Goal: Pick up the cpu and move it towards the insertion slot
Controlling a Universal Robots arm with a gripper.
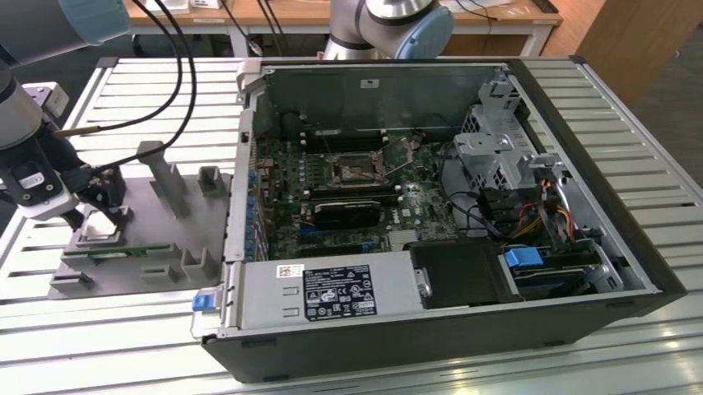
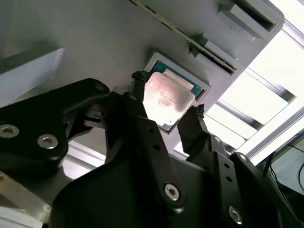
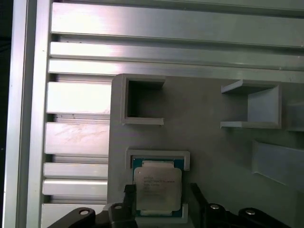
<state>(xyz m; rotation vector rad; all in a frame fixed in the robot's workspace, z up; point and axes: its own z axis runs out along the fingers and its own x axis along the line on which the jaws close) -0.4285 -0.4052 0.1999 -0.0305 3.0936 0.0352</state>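
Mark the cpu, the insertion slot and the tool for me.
cpu [image 3: 157,186]: first wrist view, centre of its metal top.
insertion slot [image 1: 354,171]: exterior view, its dark centre.
tool [image 2: 168,93]: second wrist view, midway between its fingertips.

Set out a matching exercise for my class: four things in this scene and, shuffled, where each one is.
Things:
1 cpu
2 insertion slot
3 gripper
4 grey fixture plate

Places:
A on the motherboard inside the open computer case
B on the slatted table beside the case
C in a recess of the fixture plate
D open, straddling the cpu

Pairs: 1-C; 2-A; 3-D; 4-B
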